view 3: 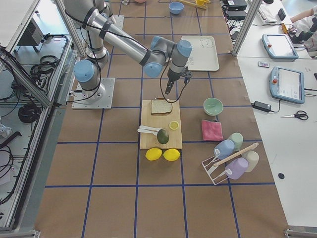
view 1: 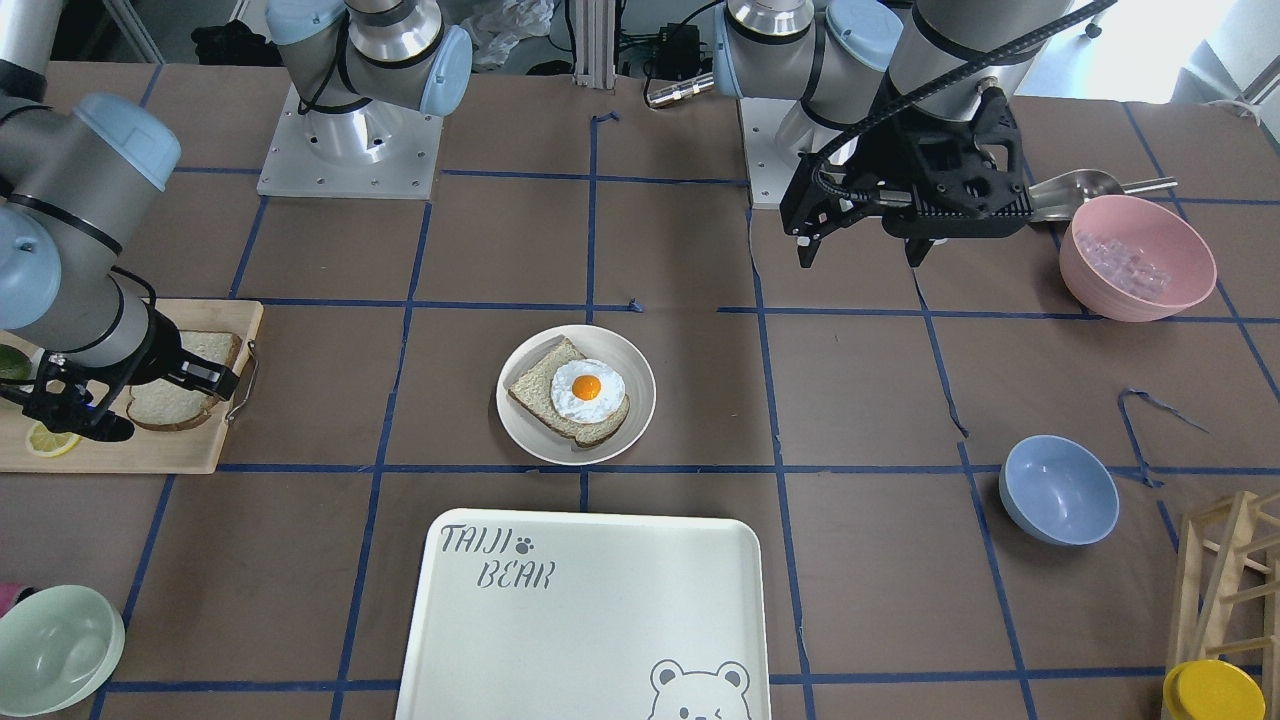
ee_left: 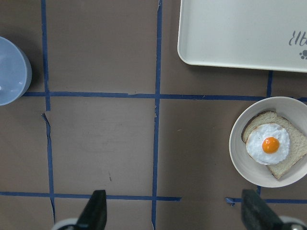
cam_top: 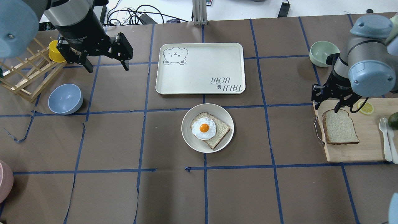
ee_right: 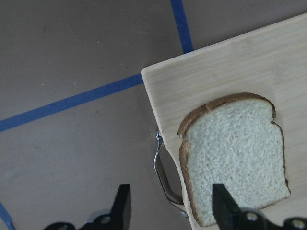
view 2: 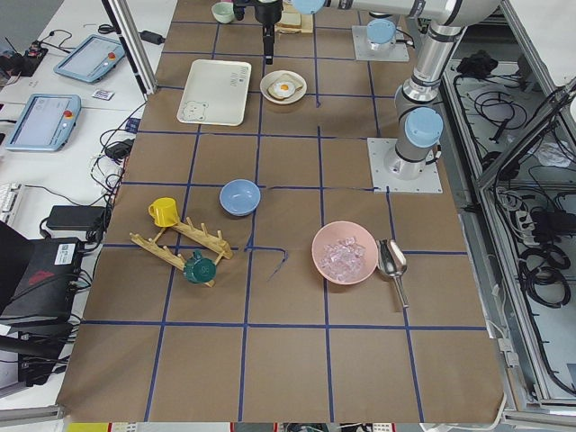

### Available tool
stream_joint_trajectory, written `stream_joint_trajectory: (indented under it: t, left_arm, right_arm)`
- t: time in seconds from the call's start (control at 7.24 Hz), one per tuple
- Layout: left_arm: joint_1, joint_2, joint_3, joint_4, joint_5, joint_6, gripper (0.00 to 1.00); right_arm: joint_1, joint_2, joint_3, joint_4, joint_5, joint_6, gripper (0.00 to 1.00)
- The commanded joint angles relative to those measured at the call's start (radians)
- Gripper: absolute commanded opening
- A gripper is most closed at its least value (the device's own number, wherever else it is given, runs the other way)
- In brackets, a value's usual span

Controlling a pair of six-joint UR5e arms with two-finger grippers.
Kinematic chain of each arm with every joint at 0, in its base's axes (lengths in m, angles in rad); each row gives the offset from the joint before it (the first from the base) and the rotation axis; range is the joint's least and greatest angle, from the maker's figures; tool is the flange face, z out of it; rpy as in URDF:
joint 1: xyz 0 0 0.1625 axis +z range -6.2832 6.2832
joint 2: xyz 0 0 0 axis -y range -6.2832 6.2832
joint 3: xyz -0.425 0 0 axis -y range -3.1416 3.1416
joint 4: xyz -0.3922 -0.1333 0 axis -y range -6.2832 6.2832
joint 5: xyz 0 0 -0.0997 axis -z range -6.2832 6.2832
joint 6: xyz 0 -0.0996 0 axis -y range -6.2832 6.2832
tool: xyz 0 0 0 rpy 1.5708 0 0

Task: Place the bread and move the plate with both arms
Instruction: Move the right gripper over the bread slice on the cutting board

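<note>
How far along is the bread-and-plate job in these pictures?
Done: nothing yet. The plate holds only an egg-topped slice. In hand: the right tool hangs open over the bread, which lies flat on the board, ungripped. Left: grip the bread, put it on the plate, then move the plate with both arms. The left tool is open and away from it.

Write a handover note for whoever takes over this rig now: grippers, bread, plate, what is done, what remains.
The right gripper is open above the bread on the cutting board, not gripping. The left gripper is open, empty, above the table.
The plate sits mid-table beside the tray, holding an egg-topped slice.
Done: nothing yet.
To do: grasp bread, place it on the plate, move plate with both arms.
</note>
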Motion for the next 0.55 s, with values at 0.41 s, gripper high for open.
stream_joint_trajectory:
  t: [0.41]
  left_arm:
    - [0.000, 0.000, 0.001, 0.000, 0.000, 0.000, 1.00]
  right_arm:
    - [-0.008, 0.085, -0.002, -0.055, -0.052, 0.030, 0.59]
